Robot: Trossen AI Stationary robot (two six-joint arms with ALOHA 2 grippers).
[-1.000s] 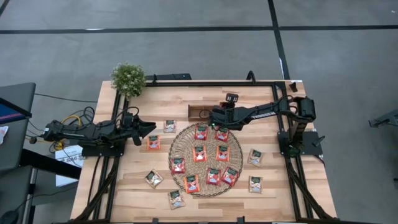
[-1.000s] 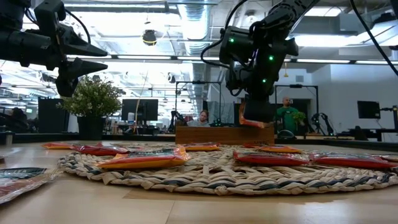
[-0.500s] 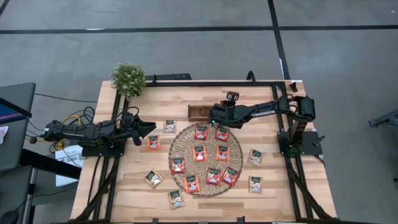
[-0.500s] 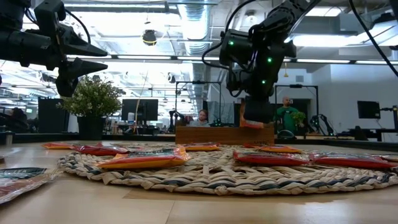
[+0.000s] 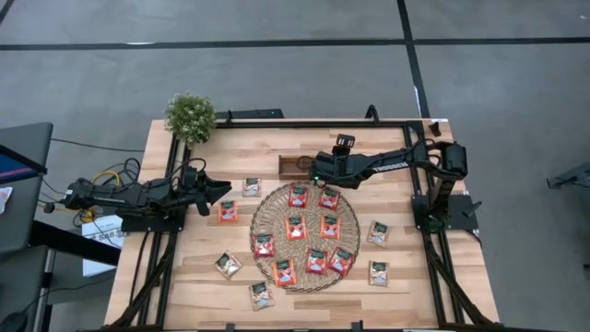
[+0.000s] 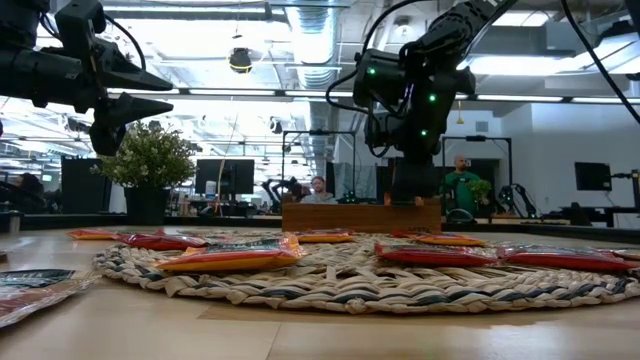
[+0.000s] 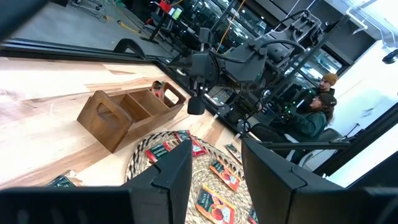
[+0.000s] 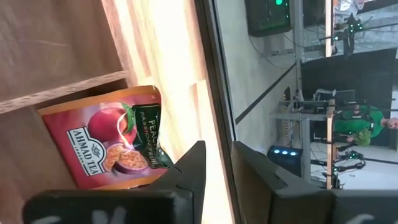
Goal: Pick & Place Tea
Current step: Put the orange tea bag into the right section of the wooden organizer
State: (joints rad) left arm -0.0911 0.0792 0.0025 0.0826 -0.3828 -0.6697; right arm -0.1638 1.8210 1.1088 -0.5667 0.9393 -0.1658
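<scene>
A small brown wooden tray stands at the far middle of the table. My right gripper hangs just above its right compartment, open, with nothing between its fingers. One red-orange tea sachet rests inside that compartment, against its wooden wall. Several more red-orange sachets lie on the round woven mat. Whitish sachets with green print lie on the bare wood around it. My left gripper waits open at the table's left, pointing level.
A potted plant stands at the far left corner. One red-orange sachet lies off the mat, near my left gripper. Whitish sachets lie right of the mat and others near the front left. People sit in the room beyond the table.
My right gripper has let go of the red-orange sachet. In the low view it hung below the fingers above the tray; now it has dropped out of sight behind the tray's wall. The gripper itself has stayed over the tray.
</scene>
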